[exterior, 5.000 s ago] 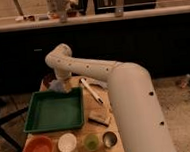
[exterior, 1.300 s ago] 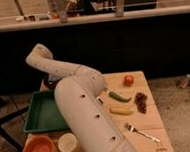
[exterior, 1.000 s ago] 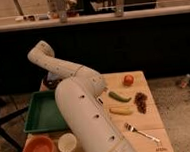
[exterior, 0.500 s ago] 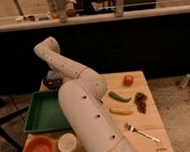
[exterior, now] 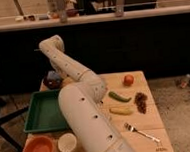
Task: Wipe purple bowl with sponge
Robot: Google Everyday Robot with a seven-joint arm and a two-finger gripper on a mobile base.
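The purple bowl (exterior: pixel 50 84) stands at the table's back left corner, just behind the green tray. A pale grey-blue block, the sponge (exterior: pixel 53 74), sits at the bowl's top, in or just over it. My gripper (exterior: pixel 59 77) is at the bowl's right side, mostly hidden behind my own white arm (exterior: pixel 84 116). The arm rises from the front of the table, bends at a high elbow (exterior: pixel 50 44) and comes down to the bowl.
A green tray (exterior: pixel 41 115) lies left of the arm, with an orange bowl (exterior: pixel 39 151) and a white bowl (exterior: pixel 67 142) in front of it. To the right lie a tomato (exterior: pixel 128 80), a green pepper (exterior: pixel 119 96), a banana (exterior: pixel 121 110), dark grapes (exterior: pixel 140 101) and a fork (exterior: pixel 141 133).
The arm's high elbow has swung left and higher since earlier. The purple bowl and sponge still show at the back left corner.
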